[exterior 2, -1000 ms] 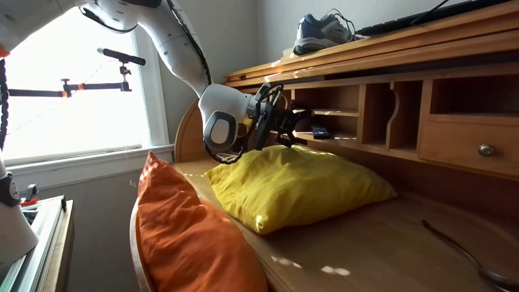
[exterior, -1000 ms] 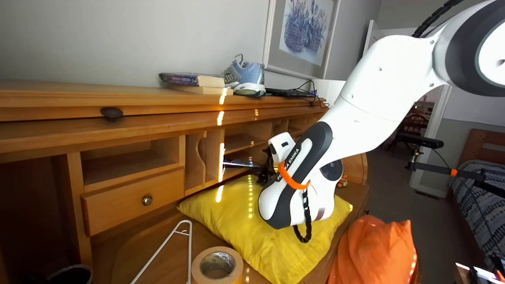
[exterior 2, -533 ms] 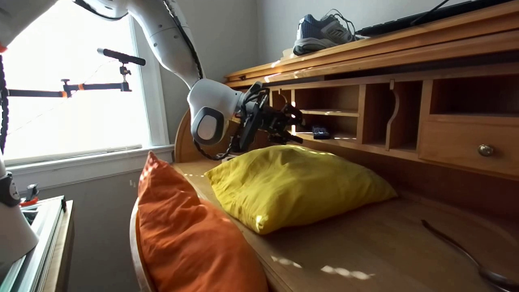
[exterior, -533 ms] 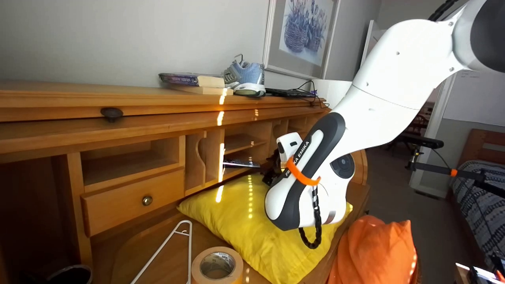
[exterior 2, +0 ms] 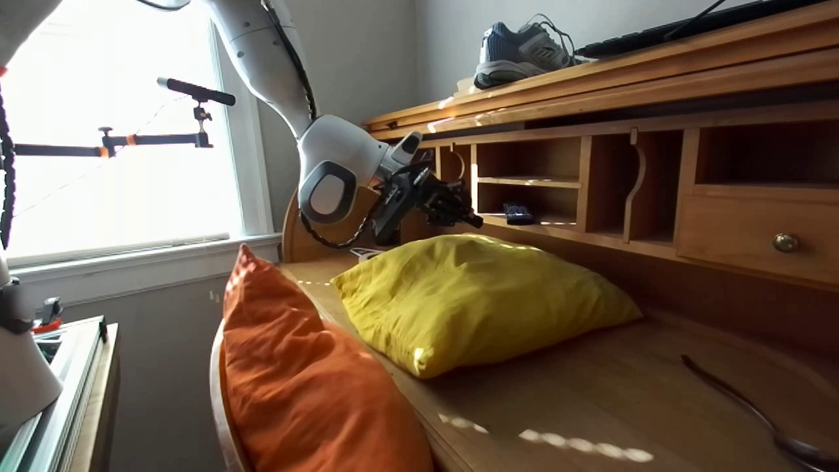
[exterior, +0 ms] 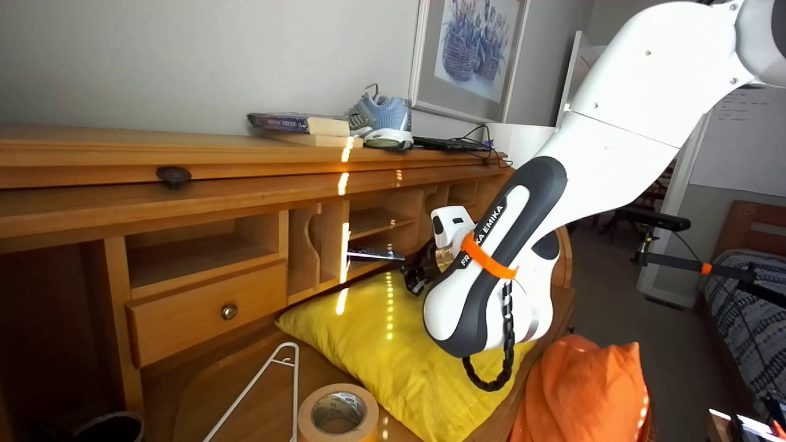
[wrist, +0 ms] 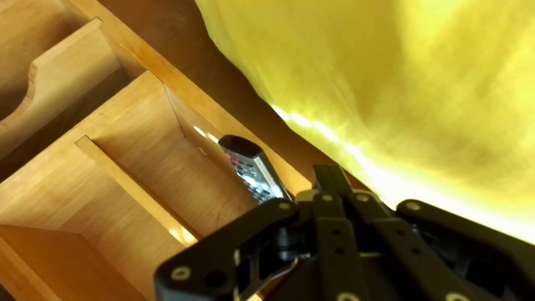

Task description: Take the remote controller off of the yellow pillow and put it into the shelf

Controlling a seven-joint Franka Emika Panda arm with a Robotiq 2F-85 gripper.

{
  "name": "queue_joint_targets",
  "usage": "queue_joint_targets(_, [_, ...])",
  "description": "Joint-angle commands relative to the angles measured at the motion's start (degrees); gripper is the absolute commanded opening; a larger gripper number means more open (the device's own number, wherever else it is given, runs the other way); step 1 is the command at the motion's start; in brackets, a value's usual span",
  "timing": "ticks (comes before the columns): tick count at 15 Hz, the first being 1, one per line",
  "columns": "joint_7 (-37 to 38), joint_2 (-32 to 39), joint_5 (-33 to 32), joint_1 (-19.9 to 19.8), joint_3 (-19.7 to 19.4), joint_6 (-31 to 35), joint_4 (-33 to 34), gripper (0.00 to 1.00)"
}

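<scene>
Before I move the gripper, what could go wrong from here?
The remote controller lies with one end at or near the front edge of the shelf, so a bump might knock it out.
The shut gripper is close to both the shelf and the yellow pillow, so a careless swing could perhaps catch either.

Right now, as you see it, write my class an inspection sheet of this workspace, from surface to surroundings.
Surface: wooden desk, patched with sunlight.
Job's things: remote controller in the lower compartment of the shelf; yellow pillow on the desk.
Clutter: white hanger, tape roll, shoe, books, unidentified dark object.
Hand: shut, nothing held.
Cables: black cable looping beneath the arm; thin cord atop the desk.
Surroundings: window, bed, framed picture, orange cushion.
</scene>
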Motion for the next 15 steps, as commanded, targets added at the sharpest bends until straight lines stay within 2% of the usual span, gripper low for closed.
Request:
queue_joint_targets(1, [4.8,-2.4,-5.9,-1.5,-0.6,-4.3,-1.6,0.00])
queue_joint_targets(4, [6.8,-2.2,-8.4,-1.3,-2.5,-5.6,-1.1,0.00])
queue_joint_targets(5, [5.1,-2.2,-7.2,-2.7,-1.3,-5.6,-0.5,0.00])
queue_joint_targets(9, [5.5,-1.6,-8.3,-4.5,-1.5,-6.0,1.1,0.00])
queue_joint_targets(10, [7.8,-1.3,-10.3,-3.3,-3.7,-6.5,1.3,0.00])
queue_joint_targets(15, [10.9,0.0,-15.1,-4.0,-6.0,-7.3,3.8,0.00])
